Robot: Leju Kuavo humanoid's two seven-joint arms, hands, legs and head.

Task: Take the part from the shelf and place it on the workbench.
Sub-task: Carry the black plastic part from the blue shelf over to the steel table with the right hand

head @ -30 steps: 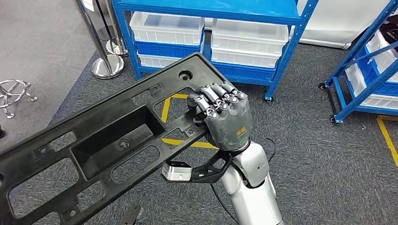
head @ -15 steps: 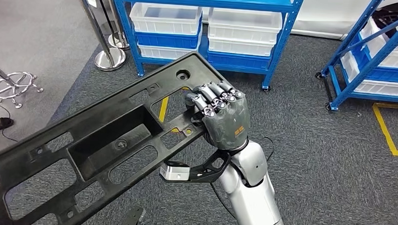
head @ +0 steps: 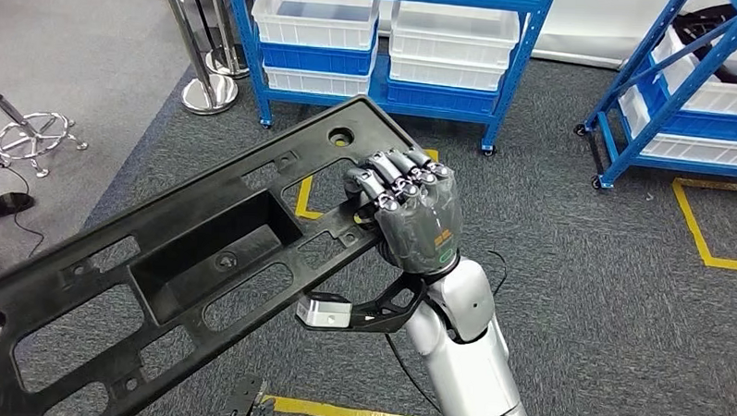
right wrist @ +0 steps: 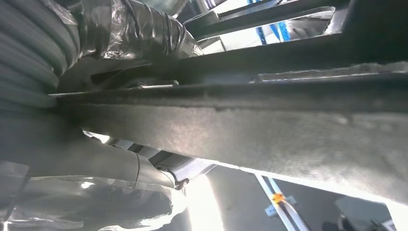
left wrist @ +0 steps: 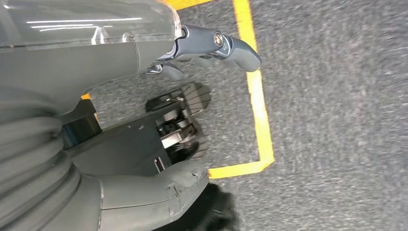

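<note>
A long black plastic part (head: 187, 257) with several cut-outs and a deep middle recess stretches from the lower left to the centre of the head view. It is carried above the grey carpet. My right hand (head: 411, 214) grips its far end, with the fingers curled over the edge. In the right wrist view the part's edge (right wrist: 288, 125) runs close across the picture beside my right hand (right wrist: 96, 178). My left hand (left wrist: 96, 57) hangs over the carpet with its thumb and fingers apart, holding nothing.
A blue shelf (head: 513, 65) with white bins stands ahead and a second blue shelf (head: 626, 134) stands at the right. Stanchion bases (head: 210, 93) and a stool base (head: 36, 136) sit at the left. Yellow tape (head: 339, 412) marks the floor near me.
The whole view has shifted as the camera moved: the shelves sit higher and farther off, and a yellow line has appeared at the bottom. My right hand keeps the same grip on the part.
</note>
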